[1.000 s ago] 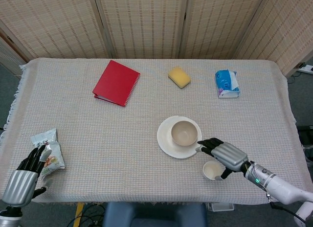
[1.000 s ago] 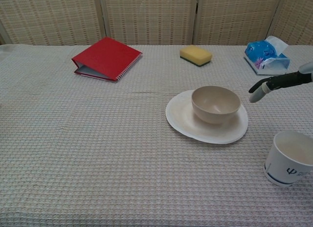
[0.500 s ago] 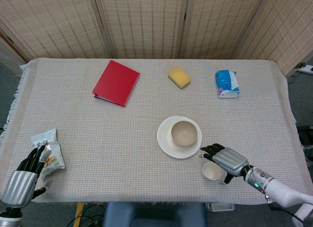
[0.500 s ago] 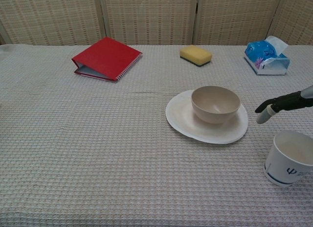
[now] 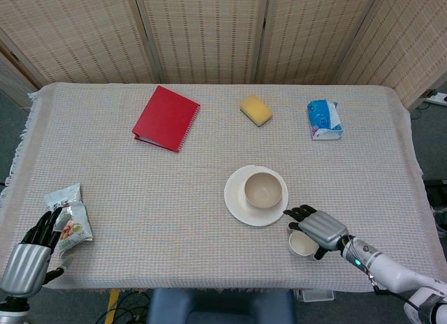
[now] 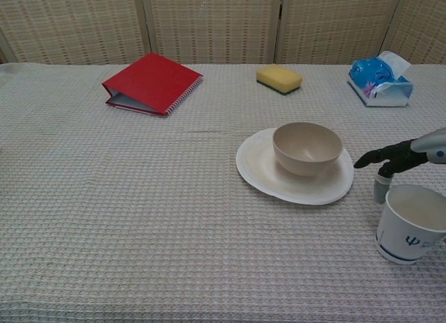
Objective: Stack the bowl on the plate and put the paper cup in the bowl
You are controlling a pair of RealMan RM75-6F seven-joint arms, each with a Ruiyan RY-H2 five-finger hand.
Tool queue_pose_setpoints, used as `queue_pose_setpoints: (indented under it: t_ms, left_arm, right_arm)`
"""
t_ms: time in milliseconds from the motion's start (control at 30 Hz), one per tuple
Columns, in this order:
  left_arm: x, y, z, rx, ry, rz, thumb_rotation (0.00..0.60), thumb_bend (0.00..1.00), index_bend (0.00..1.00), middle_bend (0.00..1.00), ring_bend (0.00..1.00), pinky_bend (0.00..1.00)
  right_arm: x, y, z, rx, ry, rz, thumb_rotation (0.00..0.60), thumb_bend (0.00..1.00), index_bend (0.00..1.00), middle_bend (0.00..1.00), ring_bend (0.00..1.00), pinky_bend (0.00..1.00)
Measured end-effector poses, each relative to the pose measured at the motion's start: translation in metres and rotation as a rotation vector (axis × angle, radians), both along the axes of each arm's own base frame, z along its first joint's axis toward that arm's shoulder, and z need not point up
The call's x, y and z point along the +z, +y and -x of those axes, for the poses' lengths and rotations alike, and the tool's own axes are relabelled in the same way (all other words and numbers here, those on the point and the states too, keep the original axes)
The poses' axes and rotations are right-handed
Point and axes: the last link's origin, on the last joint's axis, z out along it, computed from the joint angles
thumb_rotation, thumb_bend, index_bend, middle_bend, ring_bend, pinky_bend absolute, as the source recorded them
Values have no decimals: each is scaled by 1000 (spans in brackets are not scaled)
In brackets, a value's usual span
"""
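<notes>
right hand covers the far side of the paper cup; whether its fingers touch the rim, cannot tell. chest view cuts the hand off at the frame edge. left hand partly out of frame at the bench near corner, fingers apart, beside a snack packet, holding nothing. bowl sits on plate; cup stands just right of the plate, close to the near bench edge. open cloth left of plate. versus 1.0 s ago: right hand lower and nearer the cup, cup still upright.
</notes>
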Motion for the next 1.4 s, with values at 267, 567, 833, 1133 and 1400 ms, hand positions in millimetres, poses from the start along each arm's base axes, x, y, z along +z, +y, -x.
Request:
queue_pose_setpoints:
  t_ms: [267, 567, 833, 1133, 1400]
  left_arm:
    - [0, 0, 0, 0, 0, -1, 600, 277, 0, 44, 0, 285]
    - [-3, 2, 0, 4, 6, 9, 600, 276, 0, 44, 0, 285]
    - [-3, 4, 1, 9, 2, 14, 600, 276, 0, 44, 0, 285]
    - [3, 6, 5, 23, -15, 5, 600, 276, 0, 44, 0, 285]
    - [4, 8, 7, 37, -18, 8, 600, 277, 0, 44, 0, 285]
  right_arm:
    - [1, -1, -3, 1, -17, 27, 600, 270, 378, 0, 0, 0]
    - [28, -13, -33, 35, -125, 121, 600, 260, 378, 3, 0, 0]
    - [32, -43, -62, 18, -217, 172, 600, 248, 378, 16, 0, 0]
    - [17, -81, -78, -28, -236, 204, 600, 246, 378, 16, 0, 0]
    - [-4, -111, -80, -83, -216, 215, 600, 244, 378, 16, 0, 0]
